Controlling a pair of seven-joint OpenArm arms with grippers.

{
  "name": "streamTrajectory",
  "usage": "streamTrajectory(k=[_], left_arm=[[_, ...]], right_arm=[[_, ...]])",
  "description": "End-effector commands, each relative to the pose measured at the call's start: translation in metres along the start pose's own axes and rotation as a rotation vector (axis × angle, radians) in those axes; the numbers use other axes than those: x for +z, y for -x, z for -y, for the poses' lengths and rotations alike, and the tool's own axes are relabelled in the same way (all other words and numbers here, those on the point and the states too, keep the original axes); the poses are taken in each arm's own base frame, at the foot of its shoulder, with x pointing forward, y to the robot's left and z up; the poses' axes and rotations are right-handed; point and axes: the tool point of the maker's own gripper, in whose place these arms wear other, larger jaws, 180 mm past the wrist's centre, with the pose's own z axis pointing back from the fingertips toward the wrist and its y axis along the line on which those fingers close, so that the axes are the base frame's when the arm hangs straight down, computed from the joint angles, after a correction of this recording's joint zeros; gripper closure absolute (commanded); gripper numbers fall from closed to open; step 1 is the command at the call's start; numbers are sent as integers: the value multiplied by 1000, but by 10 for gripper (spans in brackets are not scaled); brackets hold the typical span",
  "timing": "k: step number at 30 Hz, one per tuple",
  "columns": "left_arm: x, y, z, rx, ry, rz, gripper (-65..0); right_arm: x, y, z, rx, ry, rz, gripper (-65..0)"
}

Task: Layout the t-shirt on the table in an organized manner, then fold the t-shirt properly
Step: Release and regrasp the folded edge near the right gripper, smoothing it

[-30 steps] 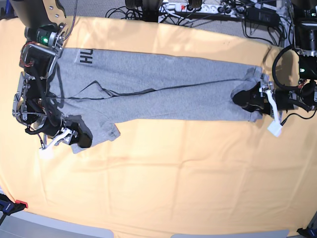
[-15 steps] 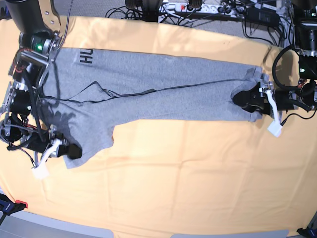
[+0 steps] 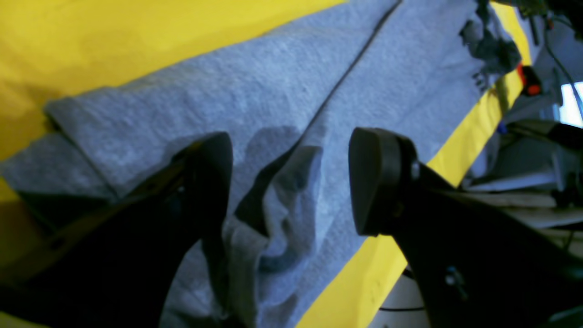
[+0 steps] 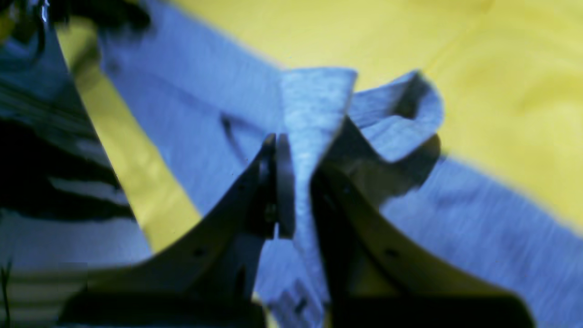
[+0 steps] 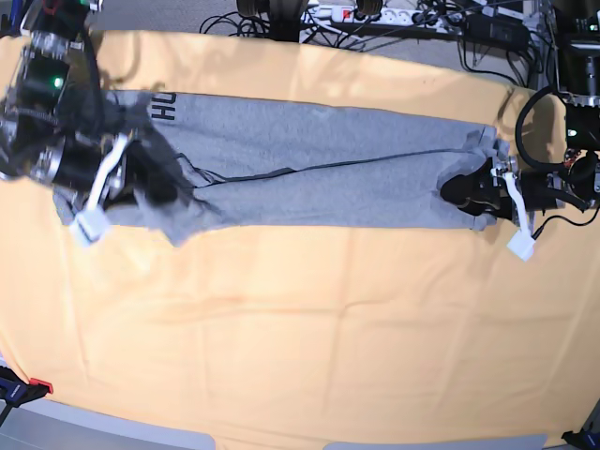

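While a raised fold of shirt (image 4: pixel 314 114) is pinched in the right gripper (image 4: pixel 296 182), now carried farther, the left gripper (image 3: pixel 291 182) is held wide over cloth.

We see bare table (image 5: pixel 309 328) from three round to nine o'clock, open for passage. At twelve the t-shirt (image 5: pixel 319 164) spans the width, with tangled cables (image 5: pixel 412 23) beyond the edge.
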Motion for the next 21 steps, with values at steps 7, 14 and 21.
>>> streamTrajectory(k=[7,14,21], left_arm=[[11,-20,2,-37,-5,47,-407],[11,-20,2,-37,-5,48,-407],[16,-25,0,-50,-17,47,-407]], right_arm=[[14,34,-24,0,-14,-80,0],[35,63,3,52,103,-259,0],[39,65,6,56,112,-277,0]])
